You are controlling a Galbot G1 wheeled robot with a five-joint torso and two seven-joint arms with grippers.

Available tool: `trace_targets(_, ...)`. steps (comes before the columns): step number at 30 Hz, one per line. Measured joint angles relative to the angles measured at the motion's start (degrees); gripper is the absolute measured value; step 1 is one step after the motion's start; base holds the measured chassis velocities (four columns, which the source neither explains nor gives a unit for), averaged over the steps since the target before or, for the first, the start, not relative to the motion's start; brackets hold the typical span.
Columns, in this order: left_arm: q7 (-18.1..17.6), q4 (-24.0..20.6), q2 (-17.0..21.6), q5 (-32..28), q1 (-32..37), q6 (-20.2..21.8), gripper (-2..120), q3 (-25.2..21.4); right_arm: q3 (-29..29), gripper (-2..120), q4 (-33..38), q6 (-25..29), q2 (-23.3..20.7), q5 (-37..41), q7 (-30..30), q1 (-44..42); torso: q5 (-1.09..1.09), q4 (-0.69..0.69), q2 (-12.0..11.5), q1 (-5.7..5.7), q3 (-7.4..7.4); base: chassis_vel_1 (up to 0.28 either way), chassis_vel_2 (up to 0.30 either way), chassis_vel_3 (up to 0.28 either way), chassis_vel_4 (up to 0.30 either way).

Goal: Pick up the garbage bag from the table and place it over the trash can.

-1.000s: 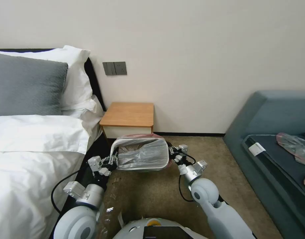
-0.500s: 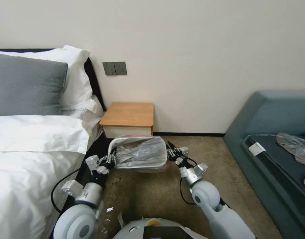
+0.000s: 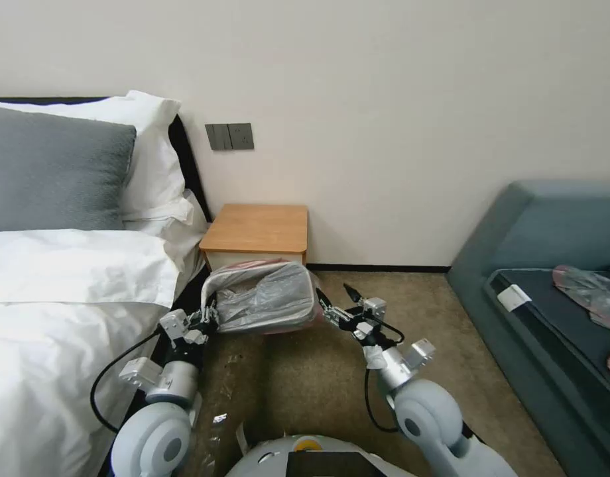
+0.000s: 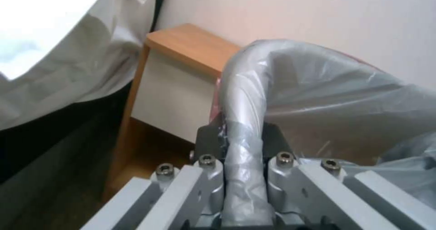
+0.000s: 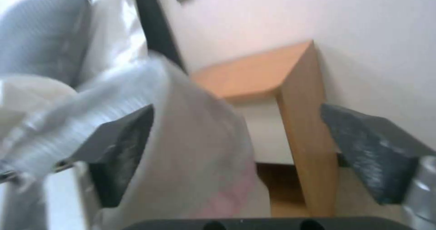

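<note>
The garbage bag [image 3: 265, 298], crinkly grey plastic with a pink edge, is stretched over the trash can, whose wrapped rim [image 3: 215, 281] curves up on my left. The can hangs tilted above the carpet just in front of the table [image 3: 258, 228]. My left gripper [image 3: 209, 318] is shut on the bag-covered rim [image 4: 243, 121], clamped between its fingers [image 4: 243, 175]. My right gripper [image 3: 337, 301] is open just off the bag's right side, with nothing between its fingers. In the right wrist view, the dark fingers [image 5: 122, 148] stand wide apart, with the bag [image 5: 195, 148] and the table [image 5: 254, 73] beyond.
A bed with a white duvet [image 3: 66, 298] and pillows borders the left. A blue-grey sofa [image 3: 550, 265] with crumpled plastic bags [image 3: 587, 288] on it lines the right. Brown carpet [image 3: 305, 377] lies between them.
My right gripper has opened, let go of the bag's right side and drawn back to the right. The bagged can and my left gripper have shifted left, toward the table.
</note>
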Motion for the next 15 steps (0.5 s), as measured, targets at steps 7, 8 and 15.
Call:
trace_targets(7, 0.39, 0.77, 0.12, 5.06, 0.44, -1.65, 5, 0.7, 1.59, 100, 6.99, -2.39, -3.52, 5.12, 3.38, 0.56, 0.01, 0.0, 0.0, 0.0, 0.0, 0.0, 0.0, 0.0, 0.0)
trace_targets(8, 0.78, 0.91, 0.33, 6.16, 0.45, -2.02, 5, 0.82, 1.95, 100, 8.16, -3.95, -5.4, 7.28, 3.98, 1.89, 0.0, -0.01, 0.0, 0.0, 0.0, 0.0, 0.0, 0.0, 0.0)
trace_targets(15, 3.65, 2.3, 2.19, 12.42, 0.33, -4.43, 5, 1.67, -0.84, 100, 7.89, -8.68, -20.51, 8.24, -2.15, 10.44, 0.0, -0.02, 0.0, -0.01, 0.0, 0.0, 0.0, 0.0, 0.0)
